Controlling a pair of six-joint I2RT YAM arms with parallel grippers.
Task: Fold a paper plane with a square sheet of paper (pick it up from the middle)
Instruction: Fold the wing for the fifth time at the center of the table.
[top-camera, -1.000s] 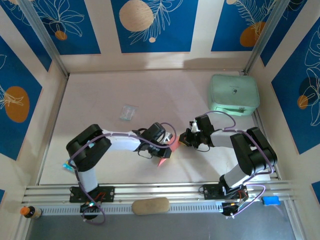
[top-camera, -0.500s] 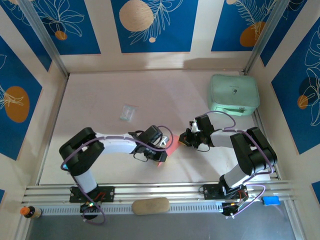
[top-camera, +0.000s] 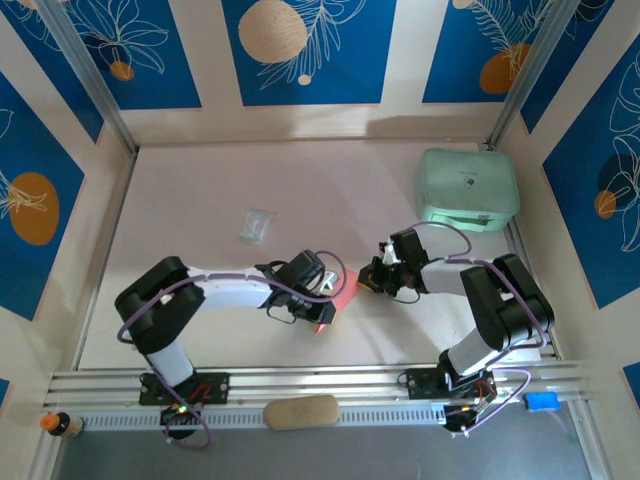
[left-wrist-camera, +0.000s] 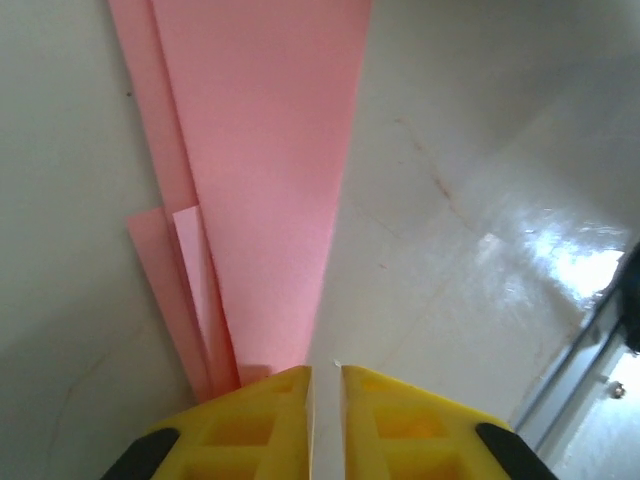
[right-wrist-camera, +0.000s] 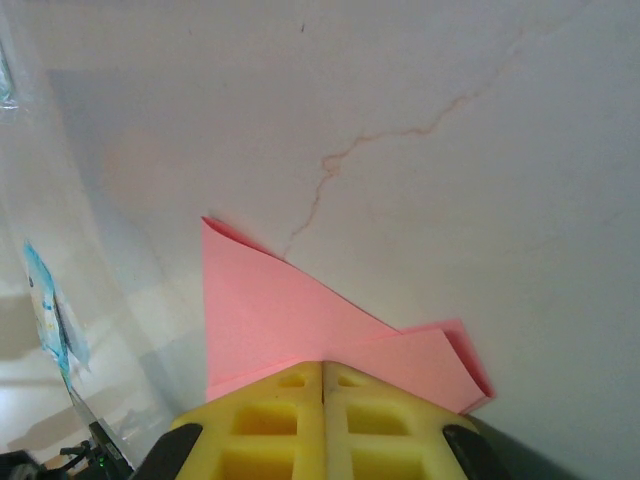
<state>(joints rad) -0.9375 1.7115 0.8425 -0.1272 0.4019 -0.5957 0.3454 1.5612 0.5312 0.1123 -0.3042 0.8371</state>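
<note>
Nearest, at the 6 o'clock edge of the pale bench (top-camera: 200, 180), a tan oblong pad (top-camera: 300, 411) lies unused between the arm bases. Just beyond it, both arms bend inward over the pink paper (top-camera: 341, 299). It is already folded into a long, matte, tapering wedge of overlapping layers and lies flat on the glossy, faintly scratched surface, a little toward 6 o'clock of the middle. The left hand (left-wrist-camera: 325, 372) sits at the wedge's narrow end, its yellow ribbed fingers a thin slit apart; whether they nip a layer cannot be told. The right hand (right-wrist-camera: 322, 366), reaching in from 3 o'clock, has its fingers pressed tight together, tips at the paper's broader, flap-cornered end. It is apparently pinning the thin sheet so it cannot slide while a crease is sharpened. The placement suggests a mid-fold stage, the wings not yet formed. Farther off, a small clear plastic packet (top-camera: 257, 225) lies at 10 o'clock and a mint-green rounded case (top-camera: 468, 188) at 2 o'clock, both well apart from the work.
</note>
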